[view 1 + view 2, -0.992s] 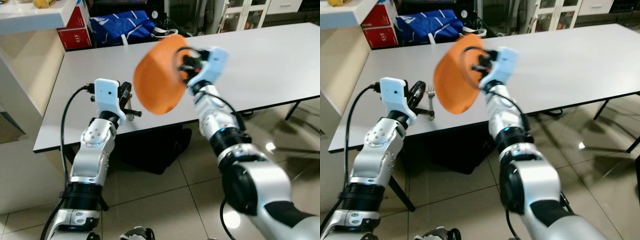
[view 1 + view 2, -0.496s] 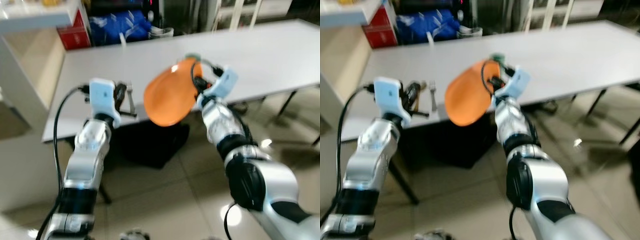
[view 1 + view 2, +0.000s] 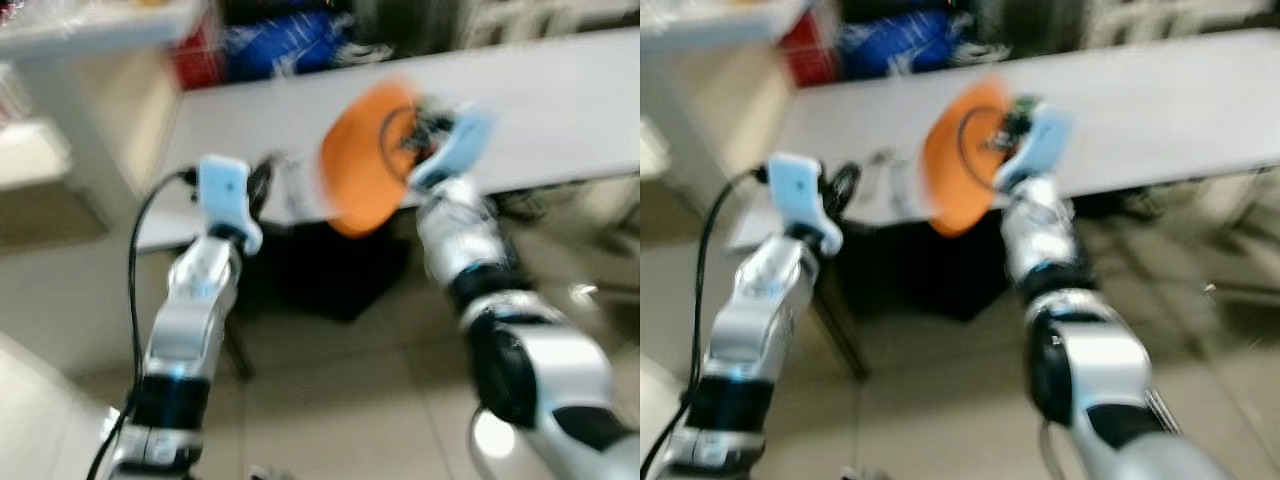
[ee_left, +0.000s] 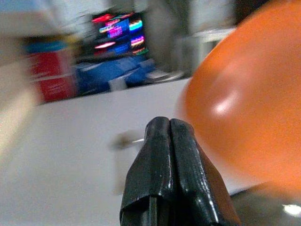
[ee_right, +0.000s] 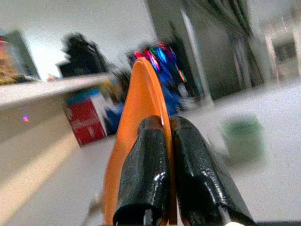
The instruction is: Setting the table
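my right gripper pinches the orange plate's rim, holding it on edge above the table's near edge. my left gripper is closed, empty, near that edge.

A blue bag sat beyond the far edge of the bench, with a red box just beside it. A pale shelf unit stood against the bench's left end. Something dark lay on the tiled floor under the bench. In the right wrist view a blurred green object rested on the bench top.
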You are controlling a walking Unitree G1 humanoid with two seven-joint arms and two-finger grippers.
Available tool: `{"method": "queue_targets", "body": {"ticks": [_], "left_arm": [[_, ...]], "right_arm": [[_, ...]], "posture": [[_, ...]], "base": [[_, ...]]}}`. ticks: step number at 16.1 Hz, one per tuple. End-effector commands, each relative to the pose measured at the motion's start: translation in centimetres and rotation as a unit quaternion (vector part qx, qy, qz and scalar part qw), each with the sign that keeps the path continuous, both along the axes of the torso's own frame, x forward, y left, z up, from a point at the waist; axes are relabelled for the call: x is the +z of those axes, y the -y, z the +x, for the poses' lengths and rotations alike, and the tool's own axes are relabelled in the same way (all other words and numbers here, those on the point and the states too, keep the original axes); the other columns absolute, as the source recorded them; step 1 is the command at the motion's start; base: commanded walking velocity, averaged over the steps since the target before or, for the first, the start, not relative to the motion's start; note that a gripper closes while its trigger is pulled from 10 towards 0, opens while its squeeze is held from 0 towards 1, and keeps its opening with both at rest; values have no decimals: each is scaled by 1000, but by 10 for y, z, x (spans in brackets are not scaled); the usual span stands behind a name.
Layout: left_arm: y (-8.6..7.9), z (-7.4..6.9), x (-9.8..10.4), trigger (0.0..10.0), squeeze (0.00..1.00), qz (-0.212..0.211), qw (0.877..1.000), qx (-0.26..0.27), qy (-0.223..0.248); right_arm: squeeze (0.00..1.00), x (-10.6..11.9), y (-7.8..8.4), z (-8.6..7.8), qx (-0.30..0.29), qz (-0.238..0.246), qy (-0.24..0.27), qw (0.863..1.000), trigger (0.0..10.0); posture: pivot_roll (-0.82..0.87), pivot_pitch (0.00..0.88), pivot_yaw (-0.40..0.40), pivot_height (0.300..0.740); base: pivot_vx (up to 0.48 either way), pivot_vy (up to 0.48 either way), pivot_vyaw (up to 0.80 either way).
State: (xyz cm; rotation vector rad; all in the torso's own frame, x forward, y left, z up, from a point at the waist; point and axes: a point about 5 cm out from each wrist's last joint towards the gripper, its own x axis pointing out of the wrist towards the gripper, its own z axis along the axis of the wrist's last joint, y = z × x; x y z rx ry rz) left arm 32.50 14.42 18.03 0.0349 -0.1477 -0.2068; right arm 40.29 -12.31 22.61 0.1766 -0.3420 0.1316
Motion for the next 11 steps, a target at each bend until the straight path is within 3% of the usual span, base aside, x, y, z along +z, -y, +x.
{"method": "queue_targets", "body": {"ticks": [1, 3, 4, 5, 7, 8, 11], "left_arm": [[-6, 1, 1, 10000, 0, -2, 1000, 16, -3], [-24, -7, -7, 10000, 0, 1, 999, 37, -18], [-34, -12, -13, 10000, 0, 3, 998, 51, -28], [-37, -14, -14, 10000, 0, 3, 998, 55, -31], [-48, -27, -23, 10000, 0, -2, 997, 69, -41], [-51, -31, -24, 10000, 0, -7, 996, 77, -43], [-54, -50, -31, 10000, 0, -15, 995, 87, -54]], "right_arm": [[0, 24, -6, -7, -2, -47, 81, 996, 10000], [0, 20, 24, -30, -62, -147, 139, 977, 10000], [0, 7, 38, -41, -85, -174, 132, 972, 10000], [0, 4, 42, -44, -91, -181, 130, 971, 10000], [0, -21, 66, -77, -137, -239, 120, 954, 10000], [0, -24, 73, -91, -161, -249, 120, 948, 10000], [0, -28, 67, -134, -175, -306, 135, 926, 10000]], "posture": [[-36, 0, 76, 740], [-60, 0, 73, 740], [-69, 0, 71, 740], [-77, 0, 70, 740], [-83, 0, 67, 740], [-99, 0, 65, 740], [-129, 0, 68, 740]], "base": [[0, 0, 0], [0, 0, 0], [0, 0, 0], [0, 0, 0], [0, 0, 0], [0, 0, 0], [0, 0, 0]]}}
